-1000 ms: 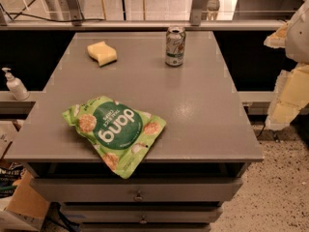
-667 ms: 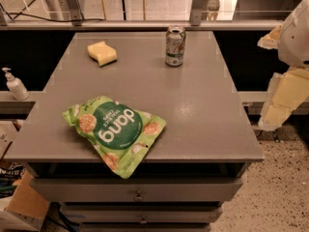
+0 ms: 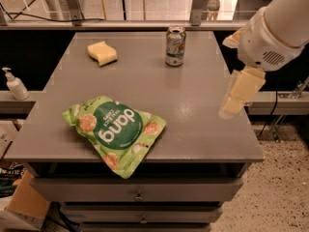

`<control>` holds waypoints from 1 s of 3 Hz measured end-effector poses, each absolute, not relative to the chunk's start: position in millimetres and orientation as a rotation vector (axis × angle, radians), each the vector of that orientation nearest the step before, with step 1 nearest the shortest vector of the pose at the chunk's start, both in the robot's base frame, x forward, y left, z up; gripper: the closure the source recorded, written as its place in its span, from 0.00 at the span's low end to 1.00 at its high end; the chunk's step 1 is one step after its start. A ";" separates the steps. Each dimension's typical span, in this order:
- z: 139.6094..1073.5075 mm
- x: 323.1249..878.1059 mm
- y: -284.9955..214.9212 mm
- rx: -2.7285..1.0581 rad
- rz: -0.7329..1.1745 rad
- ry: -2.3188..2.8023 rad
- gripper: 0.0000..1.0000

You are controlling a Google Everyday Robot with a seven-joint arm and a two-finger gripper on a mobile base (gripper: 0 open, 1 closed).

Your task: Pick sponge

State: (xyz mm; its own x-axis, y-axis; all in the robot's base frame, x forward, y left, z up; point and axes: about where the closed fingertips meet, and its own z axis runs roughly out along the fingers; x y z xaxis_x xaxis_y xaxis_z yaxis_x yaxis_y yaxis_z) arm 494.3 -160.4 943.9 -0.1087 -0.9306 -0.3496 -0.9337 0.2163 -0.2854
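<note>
The sponge (image 3: 102, 52) is a small pale yellow foam block with a wavy edge. It lies flat on the grey table (image 3: 193, 105) at the far left. My gripper (image 3: 236, 98) hangs over the table's right side, its cream-yellow fingers pointing down, on a white arm coming in from the upper right. It is far to the right of the sponge and holds nothing that I can see.
A soda can (image 3: 175, 45) stands upright at the far middle of the table. A green Dang chips bag (image 3: 116, 131) lies at the front left, overhanging the front edge. A soap pump bottle (image 3: 14, 83) stands on a ledge to the left. Drawers sit below.
My arm and gripper have moved left, from beyond the table's right edge to over its right side. The sponge, can and bag have not moved.
</note>
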 end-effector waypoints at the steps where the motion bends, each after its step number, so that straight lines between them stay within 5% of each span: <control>1: 934.2 532.8 -129.1 -1.701 0.057 1.975 0.00; 3: 924.9 591.3 -57.2 -1.665 0.145 1.870 0.00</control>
State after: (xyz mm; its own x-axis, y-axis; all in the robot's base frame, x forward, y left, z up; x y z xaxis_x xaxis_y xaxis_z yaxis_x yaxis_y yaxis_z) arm 591.3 -57.2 924.9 -0.0098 -0.8598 -0.5105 -0.9282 0.1977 -0.3152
